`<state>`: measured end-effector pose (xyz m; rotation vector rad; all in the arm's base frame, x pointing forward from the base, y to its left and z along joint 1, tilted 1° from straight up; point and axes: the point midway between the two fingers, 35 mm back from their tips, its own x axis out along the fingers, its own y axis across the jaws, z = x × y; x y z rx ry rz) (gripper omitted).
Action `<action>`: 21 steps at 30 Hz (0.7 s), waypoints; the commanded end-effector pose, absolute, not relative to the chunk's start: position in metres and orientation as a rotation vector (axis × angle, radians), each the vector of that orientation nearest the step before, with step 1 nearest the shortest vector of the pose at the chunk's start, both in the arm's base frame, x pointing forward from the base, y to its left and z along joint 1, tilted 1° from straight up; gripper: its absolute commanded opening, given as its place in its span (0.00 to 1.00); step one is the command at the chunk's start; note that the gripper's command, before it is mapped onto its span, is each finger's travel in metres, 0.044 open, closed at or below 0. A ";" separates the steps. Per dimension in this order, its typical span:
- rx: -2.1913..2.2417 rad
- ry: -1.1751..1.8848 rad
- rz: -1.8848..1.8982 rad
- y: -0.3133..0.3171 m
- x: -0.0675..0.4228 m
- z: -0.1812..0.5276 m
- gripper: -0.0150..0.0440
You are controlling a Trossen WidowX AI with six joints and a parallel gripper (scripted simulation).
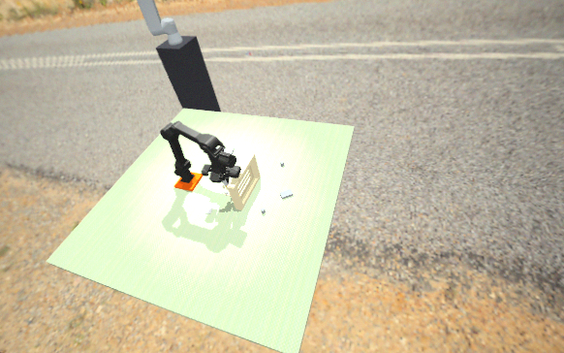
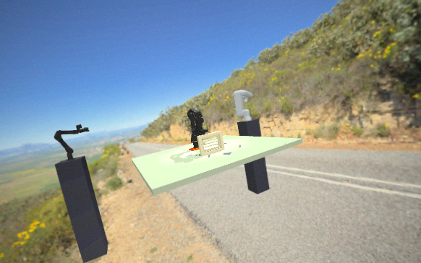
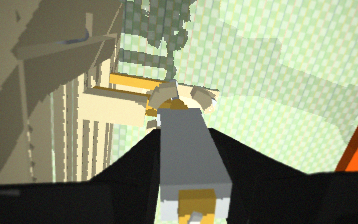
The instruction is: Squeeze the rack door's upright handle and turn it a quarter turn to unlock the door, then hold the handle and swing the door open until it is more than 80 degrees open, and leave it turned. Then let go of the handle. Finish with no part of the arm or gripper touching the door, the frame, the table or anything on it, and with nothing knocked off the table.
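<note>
The rack's beige frame [image 1: 239, 202] [image 2: 202, 148] stands upright on the table [image 1: 145, 272] [image 2: 159, 180]. The slatted door [image 1: 246, 179] [image 2: 213, 148] shows within its outline in the top and exterior views; I cannot tell a small opening angle. In the wrist view, frame and slats fill the left side. A beige bracket [image 3: 112, 107] reaches out from them to the grey, gold-marked handle [image 3: 187, 150]. My gripper [image 3: 182, 136] [image 1: 226, 183] is shut on this handle, one black finger on each side. The gripper is largely hidden behind the frame in the exterior view.
A pale flat block [image 1: 286, 194] [image 2: 227, 153] and two small pieces [image 1: 282, 164] [image 1: 264, 211] lie beyond the rack from the arm. The arm's orange base [image 1: 186, 183] [image 3: 353, 159] stands left of the rack in the top view. Two dark pedestals with other arms stand off the table.
</note>
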<state>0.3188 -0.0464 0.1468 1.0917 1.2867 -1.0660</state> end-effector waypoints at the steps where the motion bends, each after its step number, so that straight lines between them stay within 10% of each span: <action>1: 1.246 1.195 -1.219 -0.047 0.319 0.147 0.28; 17: 1.477 1.026 -1.450 -0.047 0.319 0.147 0.28; 21: 1.477 1.026 -1.450 -0.047 0.319 0.147 0.46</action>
